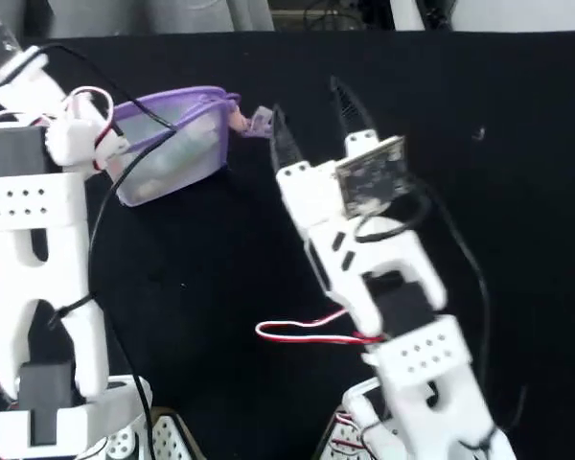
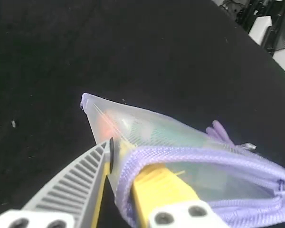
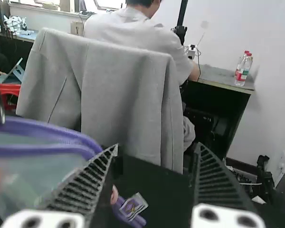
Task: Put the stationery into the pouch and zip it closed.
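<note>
The translucent pouch (image 1: 172, 144) with a purple zipper hangs tilted above the black table, its mouth partly open. My left gripper (image 1: 123, 144) is shut on the pouch's wall at its left end; in the left wrist view the wall (image 2: 180, 142) sits between the grey and yellow fingers (image 2: 118, 161). Blurred reddish and greenish stationery shows through the wall (image 2: 133, 128). My right gripper (image 1: 311, 125) stands open just right of the pouch, close to the purple zipper pull (image 1: 257, 121). In the right wrist view the pull (image 3: 133, 207) lies between the black fingers (image 3: 152, 190), with the pouch (image 3: 33, 161) beside them.
The black tablecloth (image 1: 201, 287) is bare below the pouch. A red and white cable (image 1: 307, 331) loops beside the right arm's base. Beyond the table's far edge stands a chair draped with a grey jacket (image 3: 109, 95).
</note>
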Available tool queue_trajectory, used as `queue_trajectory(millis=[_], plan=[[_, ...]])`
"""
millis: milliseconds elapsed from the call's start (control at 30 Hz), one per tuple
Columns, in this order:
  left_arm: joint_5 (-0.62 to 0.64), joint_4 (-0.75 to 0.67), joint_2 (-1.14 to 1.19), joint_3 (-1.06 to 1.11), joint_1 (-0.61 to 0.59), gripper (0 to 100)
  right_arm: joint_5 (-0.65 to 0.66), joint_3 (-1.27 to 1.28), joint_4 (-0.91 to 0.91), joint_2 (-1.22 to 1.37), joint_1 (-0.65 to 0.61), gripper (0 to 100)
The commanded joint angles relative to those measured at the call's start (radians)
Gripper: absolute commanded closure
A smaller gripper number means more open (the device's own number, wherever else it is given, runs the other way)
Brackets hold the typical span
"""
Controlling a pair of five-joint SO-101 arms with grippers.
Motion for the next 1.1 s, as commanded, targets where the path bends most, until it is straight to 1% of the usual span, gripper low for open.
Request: queue_trajectory(millis=[0,133,267,333,567,767,900,1000,1067], plan=[[-0.003,-0.037,-0.092,-0.041,0.054,97,0.009,0.116,-0.166,0.002,-0.014,77.9],[-0.025,-0.035,-0.158,-0.039,0.088,97,0.011,0.196,-0.213,0.004,-0.029,77.9],[-0.040,-0.035,-0.222,-0.021,0.090,97,0.121,0.268,-0.219,0.001,-0.058,77.9],[-0.055,-0.037,-0.262,-0.002,0.094,97,0.155,0.288,-0.242,0.001,-0.074,77.9],[-0.061,-0.044,-0.365,0.068,0.094,97,0.158,0.320,-0.319,0.001,-0.080,77.9],[-0.061,-0.046,-0.370,0.088,0.094,97,0.164,0.311,-0.324,0.001,-0.112,77.9],[-0.061,-0.044,-0.370,0.088,0.094,97,0.164,0.314,-0.393,0.001,-0.127,78.0],[-0.061,-0.044,-0.370,0.088,0.094,97,0.164,0.308,-0.400,0.004,-0.130,78.2],[-0.061,-0.044,-0.370,0.088,0.094,97,0.164,0.308,-0.400,0.002,-0.126,81.5]])
